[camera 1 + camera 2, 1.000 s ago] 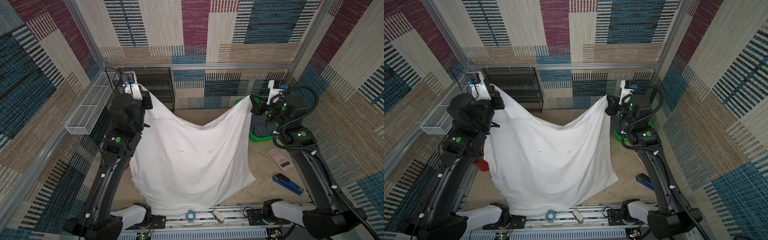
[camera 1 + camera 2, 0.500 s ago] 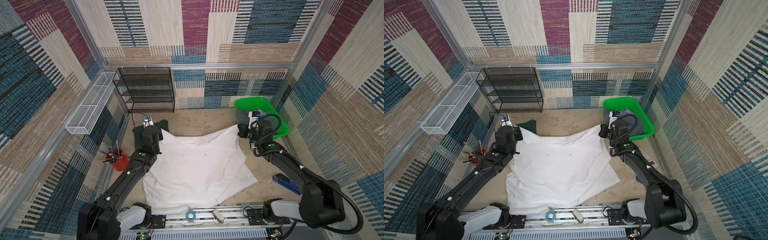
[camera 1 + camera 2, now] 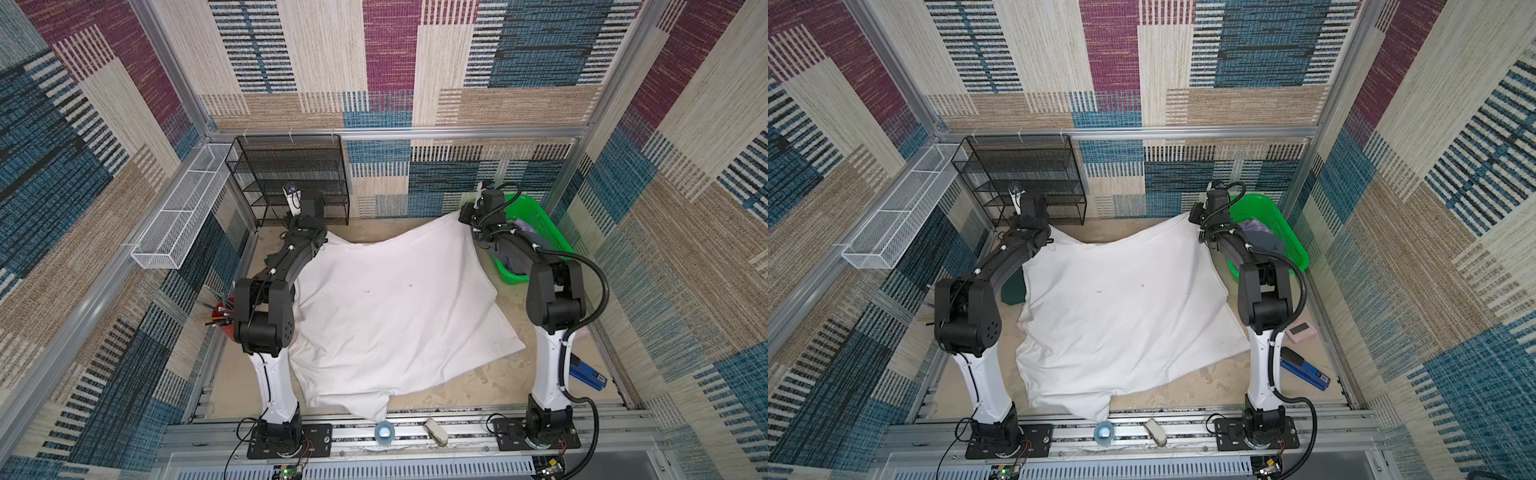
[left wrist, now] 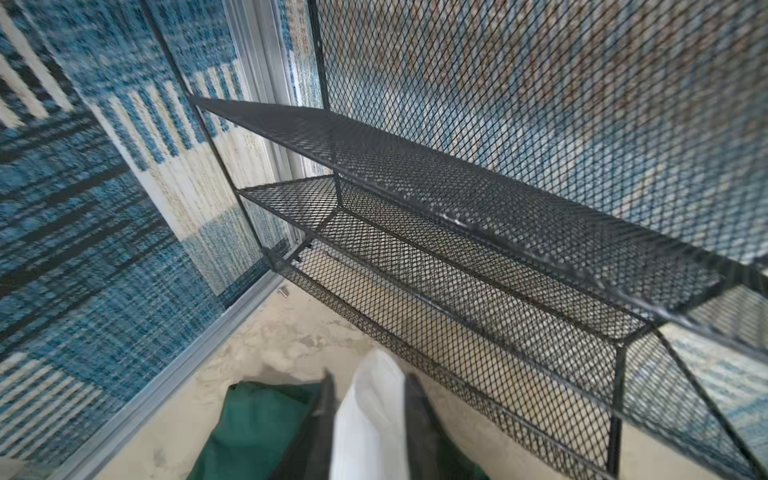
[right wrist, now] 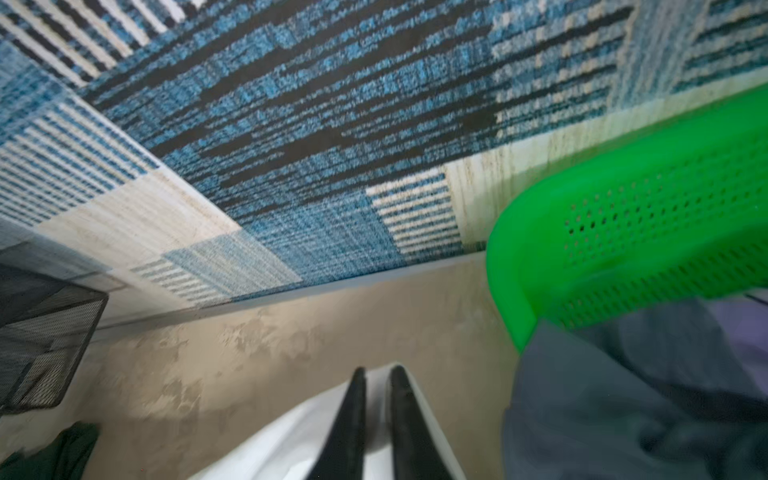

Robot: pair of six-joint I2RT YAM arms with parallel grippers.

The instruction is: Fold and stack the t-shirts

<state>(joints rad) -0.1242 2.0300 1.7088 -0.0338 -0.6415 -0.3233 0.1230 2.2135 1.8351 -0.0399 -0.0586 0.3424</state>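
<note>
The green basket (image 5: pixel 623 208) holds the grey shirt (image 5: pixel 623 395). Only the wrist views show my left fingers (image 4: pixel 320 428) spread around the white shirt (image 3: pixel 395 311). My right fingers (image 5: pixel 349 436) are barely parted, and I cannot tell if they grip.

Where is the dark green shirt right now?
In both top views the dark green shirt lies at the left, beside the white shirt's left edge, partly hidden by the left arm.

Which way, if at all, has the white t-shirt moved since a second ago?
Yes, downward: the white t-shirt overlapped the black mesh rack; now it lies mostly spread on the table.
</note>
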